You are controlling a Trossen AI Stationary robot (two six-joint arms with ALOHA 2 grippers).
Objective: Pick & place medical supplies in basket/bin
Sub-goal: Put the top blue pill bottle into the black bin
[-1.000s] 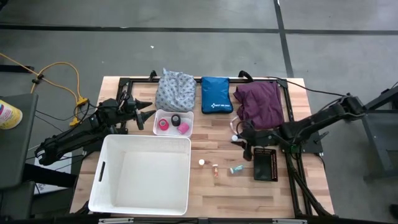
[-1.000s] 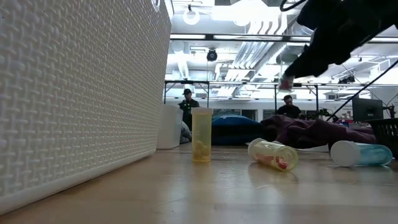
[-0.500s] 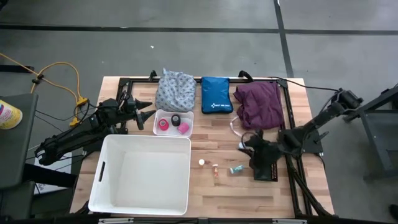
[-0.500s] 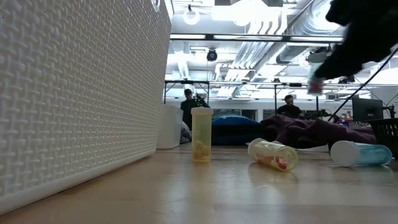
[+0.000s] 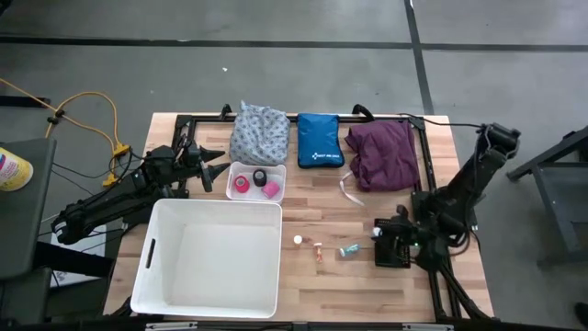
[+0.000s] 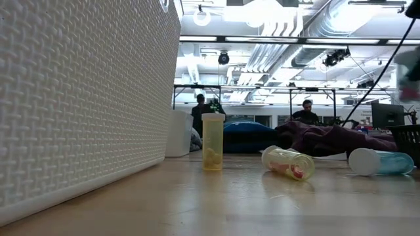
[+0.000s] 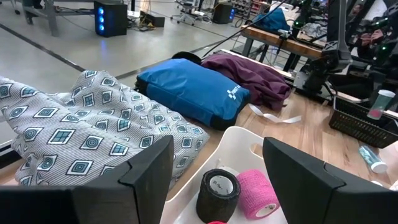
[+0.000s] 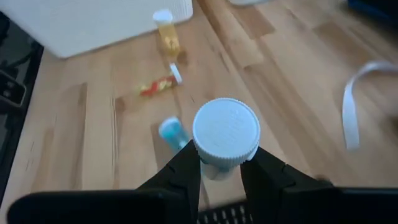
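My right gripper point(image 5: 379, 233) is shut on a small clear vial with a white cap point(image 8: 225, 132), above the small black basket point(image 5: 393, 245). The vial also shows in the left wrist view point(image 7: 380, 103). Three more vials lie on the table: one yellow and upright point(image 6: 212, 141), one on its side with red inside point(image 6: 289, 162), one blue on its side point(image 6: 380, 161). Pink point(image 7: 256, 194) and black point(image 7: 217, 193) tape rolls sit in a small white tray point(image 5: 254, 182). The purple cloth point(image 5: 384, 152) and patterned cloth point(image 5: 259, 133) lie at the far edge. My left gripper point(image 5: 217, 165) is open and empty beside the tray. My right gripper pinches the vial's body just below the white cap point(image 8: 219, 169) between its two fingers point(image 8: 186, 169). The fingers slant down from the table's right side. The vial stands upright, cap up, lifted clear of the table, over the black basket's left end.
A large white bin point(image 5: 211, 257) fills the near left. A blue zip pouch point(image 5: 320, 140) lies between the two cloths. A white strip point(image 5: 347, 191) lies on the bare wood near the purple cloth. People stand in the room beyond the table.
My right gripper has gone from beside the purple cloth toward the table's near edge and a little to the right, carrying the vial upright. It now hangs over the black basket. The other vials lie as before.
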